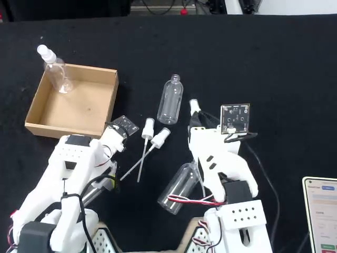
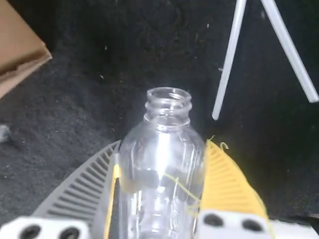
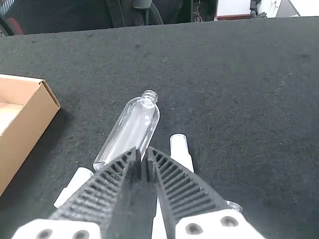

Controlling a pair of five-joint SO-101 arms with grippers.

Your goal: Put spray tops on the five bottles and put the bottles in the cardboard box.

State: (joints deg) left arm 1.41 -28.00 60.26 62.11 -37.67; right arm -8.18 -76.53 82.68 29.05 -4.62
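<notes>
The left gripper [image 2: 162, 149], at the lower left of the high view, clamps a clear plastic bottle [image 2: 162, 174] just below its rounded shoulder, pinched between one ribbed grey finger [image 2: 84, 179] and a ribbed yellow one. The bottle's threaded neck is open and bare. The right gripper [image 3: 142, 167], at lower centre, has its black ribbed jaws drawn almost together, with only a thin slit and nothing seen between them. A white spray top [image 3: 180, 149] lies just beside its tip. Beyond that, a second bottle [image 3: 128, 130] lies on its side in the middle of the frame, uncapped. Left of centre, a second spray top [image 1: 148, 128] and a third spray top [image 1: 160, 137] lie close together, each trailing a long, thin white tube. A third bottle [image 1: 179, 188], also uncapped, lies by the right arm at lower centre. The cardboard box [image 1: 37, 105], shallow and brown, sits at upper left. A capped bottle [image 1: 55, 71] with a white sprayer leans in its far corner. Everything rests on a matte black cloth [image 1: 274, 68].
</notes>
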